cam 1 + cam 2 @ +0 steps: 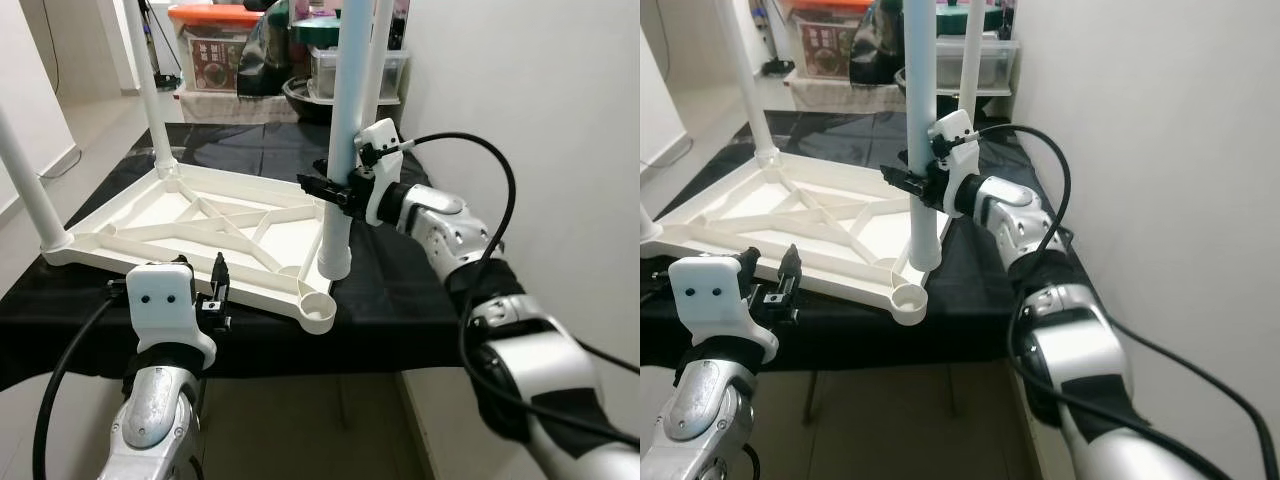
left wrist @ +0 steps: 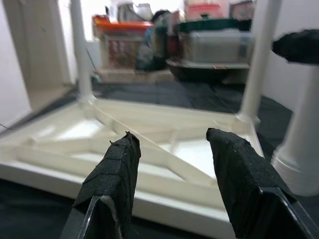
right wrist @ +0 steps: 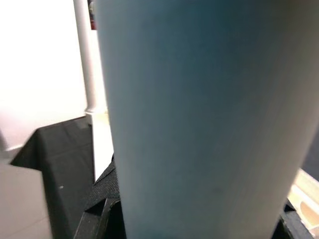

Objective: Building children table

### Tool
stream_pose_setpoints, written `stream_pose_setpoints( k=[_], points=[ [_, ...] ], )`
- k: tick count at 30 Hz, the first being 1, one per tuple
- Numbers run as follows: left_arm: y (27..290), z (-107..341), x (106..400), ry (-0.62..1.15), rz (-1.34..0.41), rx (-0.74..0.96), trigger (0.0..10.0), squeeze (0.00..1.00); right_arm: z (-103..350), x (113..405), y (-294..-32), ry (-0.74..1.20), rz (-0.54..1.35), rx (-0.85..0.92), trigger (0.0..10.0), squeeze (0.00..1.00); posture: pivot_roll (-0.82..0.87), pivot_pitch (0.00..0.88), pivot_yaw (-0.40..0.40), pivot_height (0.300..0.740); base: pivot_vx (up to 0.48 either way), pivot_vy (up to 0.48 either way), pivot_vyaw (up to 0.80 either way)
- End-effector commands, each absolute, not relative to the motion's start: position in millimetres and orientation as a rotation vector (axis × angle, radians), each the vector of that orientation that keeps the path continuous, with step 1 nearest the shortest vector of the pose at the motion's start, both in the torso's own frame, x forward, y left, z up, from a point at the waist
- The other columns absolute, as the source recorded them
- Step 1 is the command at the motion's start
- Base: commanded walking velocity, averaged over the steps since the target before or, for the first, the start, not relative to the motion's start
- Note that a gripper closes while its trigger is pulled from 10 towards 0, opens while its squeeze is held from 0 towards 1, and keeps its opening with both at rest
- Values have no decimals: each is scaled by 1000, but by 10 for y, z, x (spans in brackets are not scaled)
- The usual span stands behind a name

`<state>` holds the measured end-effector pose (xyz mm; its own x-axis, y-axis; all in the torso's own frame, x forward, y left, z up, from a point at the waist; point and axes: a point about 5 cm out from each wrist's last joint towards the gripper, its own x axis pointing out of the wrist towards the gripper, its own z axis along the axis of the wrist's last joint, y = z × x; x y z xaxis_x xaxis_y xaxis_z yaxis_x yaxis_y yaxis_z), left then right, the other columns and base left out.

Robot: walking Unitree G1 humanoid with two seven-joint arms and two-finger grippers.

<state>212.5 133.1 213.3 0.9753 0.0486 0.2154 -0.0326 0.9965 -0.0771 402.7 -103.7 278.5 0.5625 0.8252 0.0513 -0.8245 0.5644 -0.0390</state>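
A white children's table top [image 1: 200,225] lies upside down on a black-covered surface [image 1: 400,300]. Three white legs stand up from its corners. A fourth white leg [image 1: 345,110] is upright near the front right corner, its flared foot just behind an empty round socket [image 1: 318,308]. My right gripper [image 1: 335,190] is shut on this leg about halfway up; the leg [image 3: 199,99] looms close in the right wrist view. My left gripper [image 1: 217,290] hovers open at the top's front edge, its fingers [image 2: 117,174] apart with nothing between them.
A white wall runs close along the right. Behind the work surface stand storage boxes, one with an orange lid [image 1: 215,15], and a dark bowl [image 1: 305,95]. The black cloth's front edge drops off just below the table top.
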Motion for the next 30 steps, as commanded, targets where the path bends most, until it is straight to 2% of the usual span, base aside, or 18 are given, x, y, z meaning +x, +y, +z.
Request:
stream_pose_setpoints(
  k=[1, 8, 12, 18, 30],
  points=[
    [1267, 2151, 2090, -213, 5, -80, 10000, 0, 2856, 4006, -1026, -69, 1048, 42, 10000, 0, 18, 168, -39, 740, 0, 0, 0],
    [1154, 2196, 1988, -206, -51, -86, 10000, 0, 3036, 3856, -1009, -92, 1410, 59, 10000, 0, 33, 238, -27, 740, 0, 0, 0],
    [1134, 2211, 1951, -200, -56, -94, 10000, 0, 3102, 3842, -990, -123, 1459, 34, 10000, 0, 39, 251, -26, 740, 0, 0, 0],
    [1141, 2221, 1909, -183, -46, -96, 10000, 0, 3252, 3739, -851, -224, 1659, -3, 10000, 0, 57, 274, -25, 740, 0, 0, 0],
    [1136, 2229, 1878, -171, -43, -84, 10000, 0, 3241, 3685, -671, -219, 1751, -69, 10000, 0, 75, 285, -13, 740, 0, 0, 0]
  ],
)
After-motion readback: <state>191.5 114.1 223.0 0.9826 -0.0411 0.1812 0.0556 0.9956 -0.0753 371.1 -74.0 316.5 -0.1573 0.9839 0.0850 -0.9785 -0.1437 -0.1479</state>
